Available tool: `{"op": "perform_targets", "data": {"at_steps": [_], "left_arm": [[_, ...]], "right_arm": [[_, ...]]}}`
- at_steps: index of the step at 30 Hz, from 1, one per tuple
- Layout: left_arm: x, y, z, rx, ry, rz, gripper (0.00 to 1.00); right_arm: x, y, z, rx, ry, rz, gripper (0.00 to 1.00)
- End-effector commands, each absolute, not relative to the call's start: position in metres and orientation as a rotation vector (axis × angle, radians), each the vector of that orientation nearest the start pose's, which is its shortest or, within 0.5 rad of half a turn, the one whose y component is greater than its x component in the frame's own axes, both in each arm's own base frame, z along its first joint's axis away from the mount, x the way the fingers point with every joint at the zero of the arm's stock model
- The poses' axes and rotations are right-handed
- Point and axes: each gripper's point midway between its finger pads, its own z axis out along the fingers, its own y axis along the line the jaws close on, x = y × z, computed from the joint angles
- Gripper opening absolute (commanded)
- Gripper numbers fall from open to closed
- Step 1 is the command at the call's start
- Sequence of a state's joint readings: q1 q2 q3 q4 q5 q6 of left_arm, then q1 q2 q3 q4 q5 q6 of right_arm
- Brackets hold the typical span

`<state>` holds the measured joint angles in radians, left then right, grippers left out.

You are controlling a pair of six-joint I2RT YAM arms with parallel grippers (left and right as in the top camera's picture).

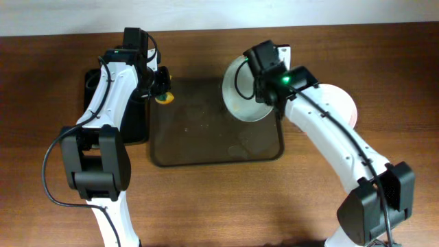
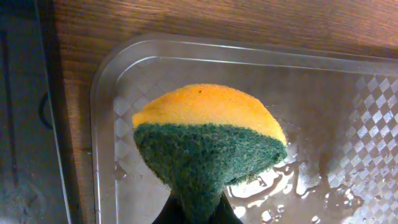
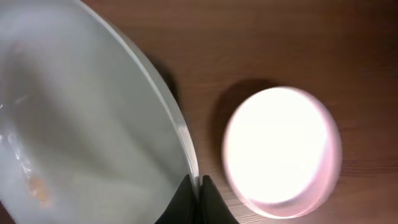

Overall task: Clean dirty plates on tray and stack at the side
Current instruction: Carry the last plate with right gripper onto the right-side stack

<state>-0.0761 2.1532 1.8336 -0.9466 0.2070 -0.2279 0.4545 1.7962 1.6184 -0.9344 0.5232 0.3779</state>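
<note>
The dark brown tray (image 1: 206, 147) lies mid-table, wet, with no plate lying flat in it. My right gripper (image 1: 264, 86) is shut on the rim of a white plate (image 1: 240, 89) and holds it tilted over the tray's far right corner. In the right wrist view the fingers (image 3: 199, 190) pinch that rim, and the plate (image 3: 81, 112) has a small orange smear at lower left. Another white plate (image 1: 341, 103) lies on the table to the right and also shows in the right wrist view (image 3: 280, 152). My left gripper (image 1: 162, 89) is shut on a yellow and green sponge (image 2: 208, 137) above the tray's far left corner (image 2: 124, 81).
A smaller black tray (image 1: 134, 116) lies on the table just left of the brown tray, under the left arm. Water puddles (image 2: 311, 180) sit on the brown tray's floor. The table's far edge runs close behind both grippers.
</note>
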Motion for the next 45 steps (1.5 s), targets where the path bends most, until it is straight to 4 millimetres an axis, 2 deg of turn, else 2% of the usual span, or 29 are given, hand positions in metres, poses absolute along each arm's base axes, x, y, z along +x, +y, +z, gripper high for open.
{"op": "perform_targets", "data": {"at_steps": [1,5,8,10,15,16,18,20,21,24,26,28,30,33,35,40,45], "left_arm": [[0.489,-0.068,0.096,-0.184,2.811,-0.353,0.01],[0.489,-0.068,0.096,-0.184,2.811,-0.352,0.01],[0.49,-0.064,0.095,-0.19,2.812,-0.32,0.0],[0.49,-0.064,0.095,-0.19,2.812,-0.321,0.0],[0.49,-0.064,0.095,-0.189,2.812,-0.321,0.01],[0.49,-0.065,0.095,-0.189,2.812,-0.322,0.01],[0.49,-0.064,0.095,-0.189,2.813,-0.321,0.0],[0.489,-0.064,0.095,-0.19,2.815,-0.321,0.0],[0.489,-0.064,0.095,-0.19,2.815,-0.321,0.01],[0.489,-0.064,0.095,-0.19,2.815,-0.321,0.01],[0.489,-0.064,0.095,-0.19,2.815,-0.321,0.0],[0.489,-0.064,0.095,-0.19,2.815,-0.321,0.01],[0.489,-0.064,0.095,-0.19,2.815,-0.321,0.0],[0.489,-0.064,0.095,-0.19,2.815,-0.321,0.01],[0.489,-0.064,0.095,-0.19,2.815,-0.321,0.01],[0.489,-0.064,0.095,-0.19,2.815,-0.321,0.01],[0.489,-0.064,0.095,-0.19,2.815,-0.321,0.0]], "right_arm": [[0.412,0.109,0.242,0.035,2.231,-0.704,0.04],[0.387,0.142,0.291,-0.02,1.938,-0.932,0.04],[0.371,0.154,0.317,-0.019,1.786,-1.026,0.04],[0.367,0.158,0.322,-0.022,1.757,-1.039,0.04],[0.367,0.159,0.321,-0.02,1.76,-1.031,0.04],[0.369,0.161,0.315,-0.034,1.794,-0.998,0.04],[0.377,0.169,0.288,-0.087,1.938,-0.872,0.04],[0.383,0.171,0.262,-0.077,2.106,-0.676,0.04],[0.384,0.163,0.257,-0.013,2.172,-0.58,0.04],[0.389,0.108,0.263,0.251,2.305,-0.327,0.04],[0.391,0.055,0.26,0.438,2.405,-0.126,0.04],[0.389,0.011,0.245,0.568,2.496,0.014,0.04],[0.381,-0.049,0.225,0.787,2.543,0.077,0.04],[0.376,-0.106,0.195,0.982,2.57,0.135,0.04],[0.374,-0.128,0.168,1.061,2.614,0.119,0.04],[0.377,-0.133,0.119,1.126,2.726,0.102,0.04],[0.382,-0.136,0.097,1.14,2.757,0.089,0.04]]}}
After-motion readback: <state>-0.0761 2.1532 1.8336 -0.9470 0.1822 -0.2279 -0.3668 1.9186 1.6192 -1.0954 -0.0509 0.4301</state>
